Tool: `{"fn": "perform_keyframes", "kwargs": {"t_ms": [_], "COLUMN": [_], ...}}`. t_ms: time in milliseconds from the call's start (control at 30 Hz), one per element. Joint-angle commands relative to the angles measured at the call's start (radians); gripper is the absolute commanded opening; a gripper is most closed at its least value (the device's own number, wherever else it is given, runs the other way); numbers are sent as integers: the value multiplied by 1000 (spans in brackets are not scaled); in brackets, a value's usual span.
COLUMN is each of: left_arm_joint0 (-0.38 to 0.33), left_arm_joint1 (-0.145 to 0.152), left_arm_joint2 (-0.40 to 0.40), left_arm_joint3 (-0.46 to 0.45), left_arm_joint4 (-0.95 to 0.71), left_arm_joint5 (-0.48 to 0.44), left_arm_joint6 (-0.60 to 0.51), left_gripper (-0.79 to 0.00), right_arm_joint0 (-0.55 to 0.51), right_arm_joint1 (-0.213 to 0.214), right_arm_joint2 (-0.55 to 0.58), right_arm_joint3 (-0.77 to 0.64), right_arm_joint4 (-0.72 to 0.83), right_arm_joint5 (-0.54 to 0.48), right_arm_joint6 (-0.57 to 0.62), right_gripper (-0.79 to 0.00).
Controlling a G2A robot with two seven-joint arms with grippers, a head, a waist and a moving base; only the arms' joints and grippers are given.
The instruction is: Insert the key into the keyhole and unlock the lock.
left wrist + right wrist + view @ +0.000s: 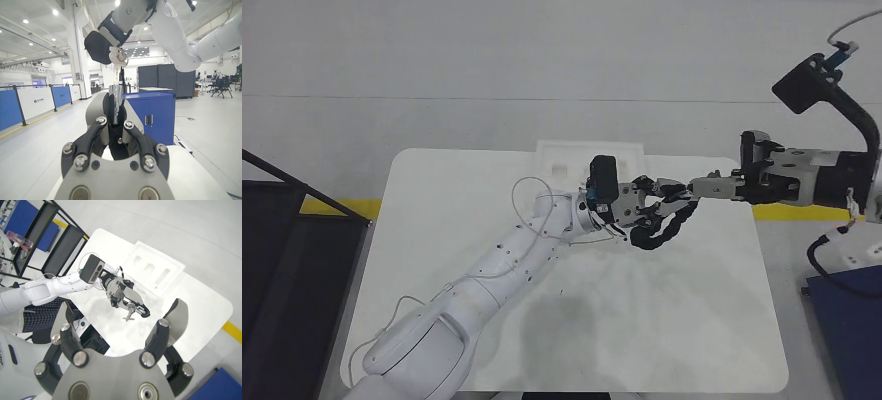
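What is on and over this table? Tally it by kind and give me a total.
key: 1, in the keyhole
lock: 1
claws: 2, left claw shut on the lock, right claw open
foam tray: 1
table: 1
Total: 6
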Motion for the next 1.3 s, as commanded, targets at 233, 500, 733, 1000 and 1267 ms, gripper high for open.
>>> {"fn": "perform_keyframes", "kwargs": {"t_ms": [233,500,733,1000,1267], "left_arm_joint0": [30,59,94,136,147], "left_arm_joint1": [29,42,51,58,60], "left_arm_joint2": [-77,-120,-146,-167,-173], "left_arm_joint3": [-67,-140,-200,-238,-256], "left_arm_joint4": [-67,-128,-147,-183,-206], "left_arm_joint5": [-69,-105,-86,-84,-102], "left_arm_joint6": [-125,-255,-347,-412,-472], "left_gripper": [-785,-785,-785,-785,-785], "right_arm_joint0": [-112,-152,-160,-207,-258], "right_arm_joint1": [26,35,34,29,25], "right_arm_joint2": [87,116,116,129,135], "right_arm_joint3": [-24,-22,-26,-63,-76], "right_arm_joint4": [-109,-179,-168,-338,-623], "right_arm_joint5": [-317,-402,-389,-560,-718], "right_arm_joint6": [-5,13,-12,-135,-251], "right_gripper": [0,0,0,0,0]}}
